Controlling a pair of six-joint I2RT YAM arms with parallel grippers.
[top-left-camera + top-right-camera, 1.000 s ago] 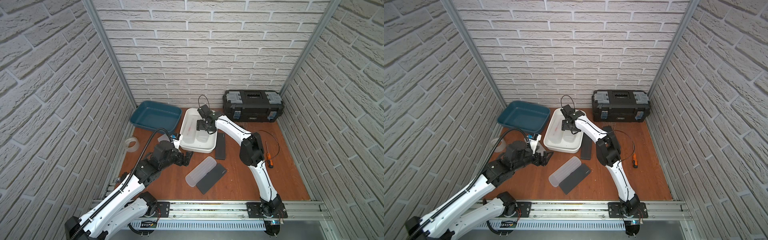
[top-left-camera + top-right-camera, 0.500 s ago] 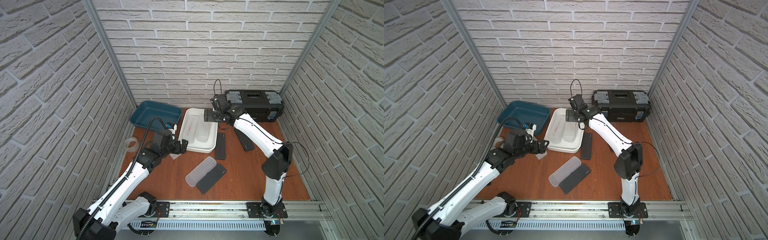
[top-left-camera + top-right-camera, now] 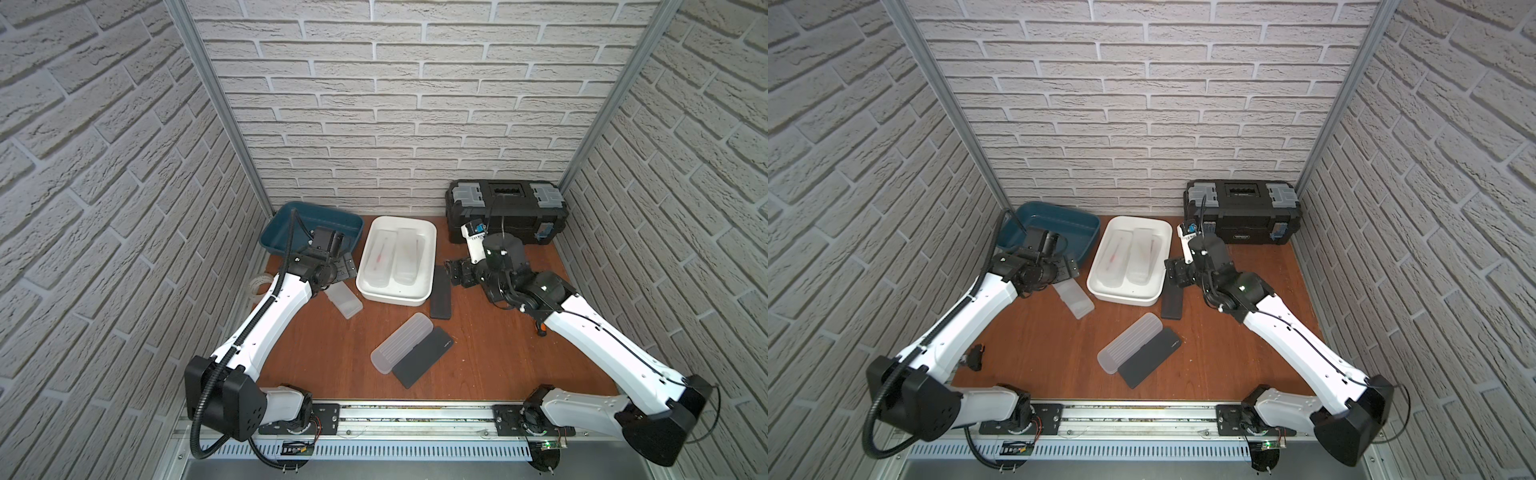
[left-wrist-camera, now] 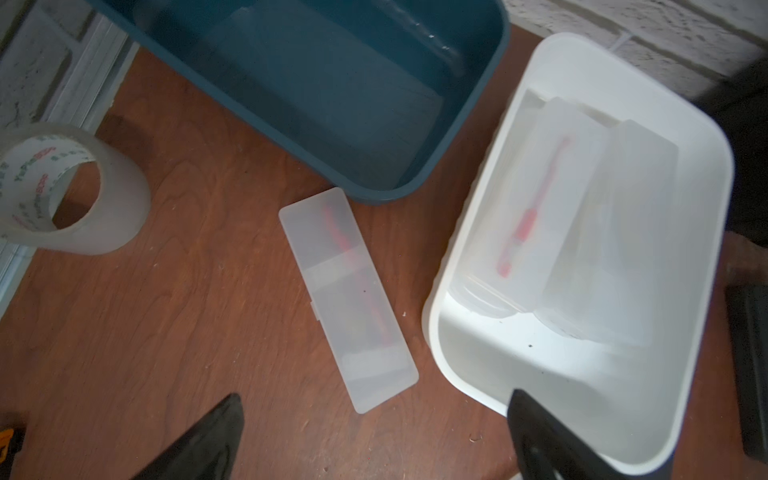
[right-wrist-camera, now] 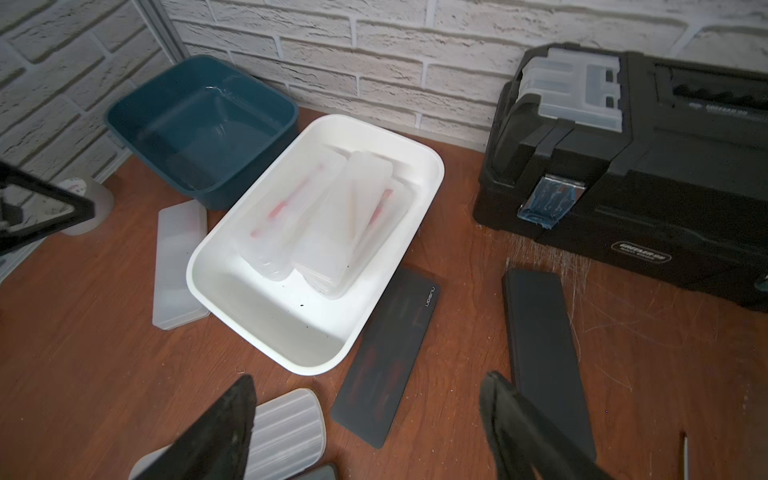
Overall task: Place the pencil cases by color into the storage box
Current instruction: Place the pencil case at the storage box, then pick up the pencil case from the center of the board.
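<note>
two frosted cases [image 3: 380, 262] lie side by side in the white box [image 3: 392, 300]. we hold our left gripper [image 4: 374, 397] wide open near a third frosted case [image 4: 348, 299] on the table [image 3: 332, 353], between the white box and the blue box [image 5: 208, 195]. our right gripper [image 5: 370, 377] hangs open and empty by a black case [image 5: 390, 357] just beside the white box.

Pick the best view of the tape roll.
Left wrist view: the tape roll is close, nearly whole, its print visible. In a top view only a sliver shows; the right wrist view shows it small, partly hidden.
</note>
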